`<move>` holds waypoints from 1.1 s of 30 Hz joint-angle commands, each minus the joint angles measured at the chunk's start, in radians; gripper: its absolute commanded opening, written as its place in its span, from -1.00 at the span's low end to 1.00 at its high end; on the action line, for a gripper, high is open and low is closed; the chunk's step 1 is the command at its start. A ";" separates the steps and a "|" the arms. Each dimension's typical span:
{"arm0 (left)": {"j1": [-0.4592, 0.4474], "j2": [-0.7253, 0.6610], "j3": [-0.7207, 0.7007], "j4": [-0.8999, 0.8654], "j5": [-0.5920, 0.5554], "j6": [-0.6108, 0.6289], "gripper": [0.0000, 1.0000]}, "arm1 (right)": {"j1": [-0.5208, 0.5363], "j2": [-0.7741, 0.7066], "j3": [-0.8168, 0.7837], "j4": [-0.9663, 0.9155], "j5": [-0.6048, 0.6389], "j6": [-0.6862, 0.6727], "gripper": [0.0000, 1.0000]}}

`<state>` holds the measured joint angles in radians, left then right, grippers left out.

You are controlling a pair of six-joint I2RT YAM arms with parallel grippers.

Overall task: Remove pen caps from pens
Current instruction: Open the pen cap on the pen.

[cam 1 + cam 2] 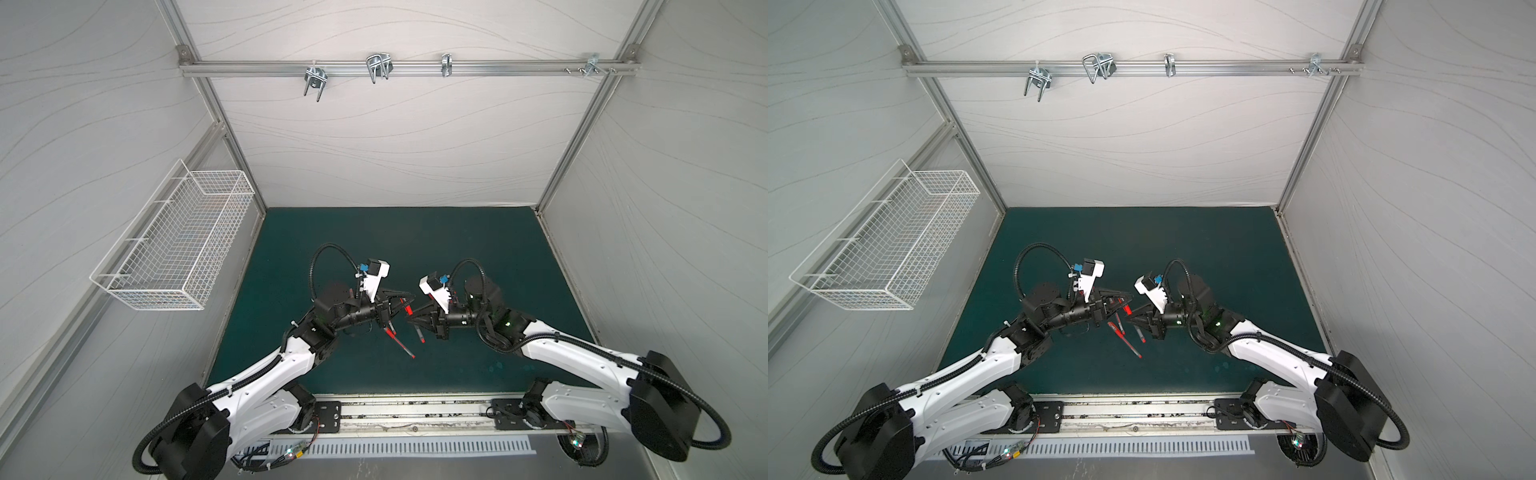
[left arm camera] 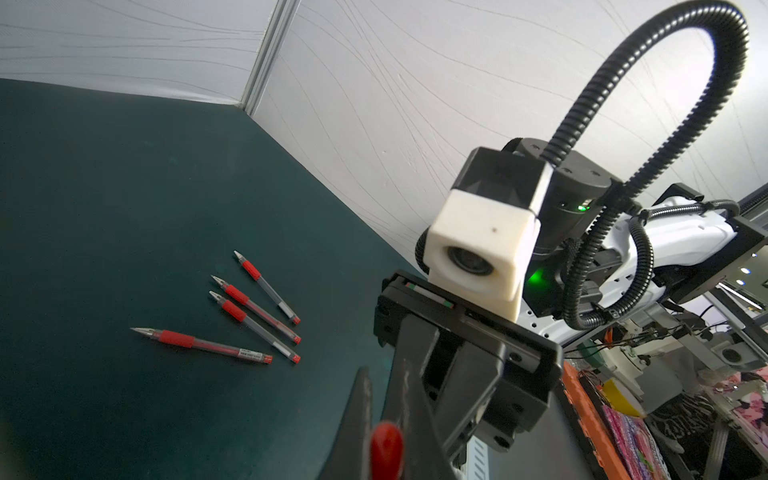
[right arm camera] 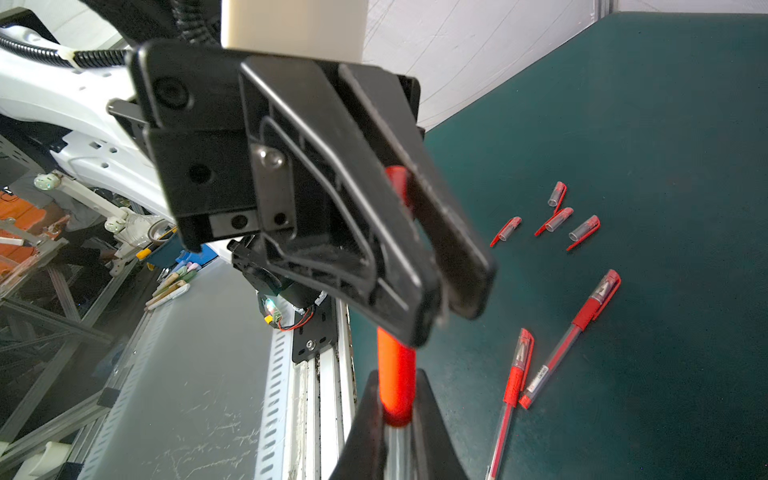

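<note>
1. The left gripper and the right gripper meet above the middle of the green mat, jaws pointing at each other.
2. The right gripper is clamped on the held pen; the left gripper is clamped on that pen's cap end.
3. Four uncapped pens lie on the mat.
4. Four loose pen caps lie grouped on the mat.
5. Two capped pens lie at 6 o'clock of the grippers in both top views.
</note>
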<state>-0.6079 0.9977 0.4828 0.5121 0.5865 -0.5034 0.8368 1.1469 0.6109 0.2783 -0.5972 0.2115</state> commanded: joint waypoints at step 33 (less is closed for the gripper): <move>0.089 -0.188 -0.030 -0.122 -0.374 -0.070 -1.00 | -0.024 0.172 0.041 0.075 -0.067 0.098 -1.00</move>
<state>-0.5766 0.8387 0.4480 0.3305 0.3531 -0.6060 0.7990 1.3758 0.6601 0.5198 -0.7692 0.3462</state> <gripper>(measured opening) 0.093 0.110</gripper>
